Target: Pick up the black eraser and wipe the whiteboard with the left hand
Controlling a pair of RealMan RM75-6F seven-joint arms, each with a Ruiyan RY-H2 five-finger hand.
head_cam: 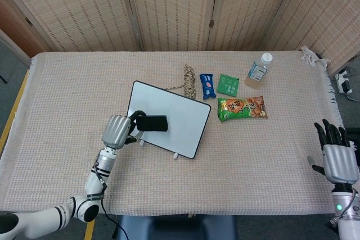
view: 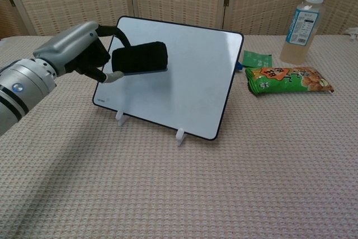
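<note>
Black foam is clamped in the left robot hand (view: 84,51): the black eraser (view: 140,57) is held off the tabletop (head_cam: 67,99), in front of the upper left part of the whiteboard (view: 184,76). Whether the eraser face already touches the board surface cannot be told from either view.

The whiteboard is propped tilted on 2 small white feet (view: 180,135), near the middle of the tabletop. A hard or low push is judged likely to slide the board back or tip it off the feet, since nothing braces it from behind. The eraser is gripped at 1 end only, so a sideways stroke could twist it out of the grasp.

The right robot hand (head_cam: 336,155) is held at the right edge of the tabletop, fingers apart, holding nothing. It is absent from the chest view. No marks are discernible on the board.
</note>
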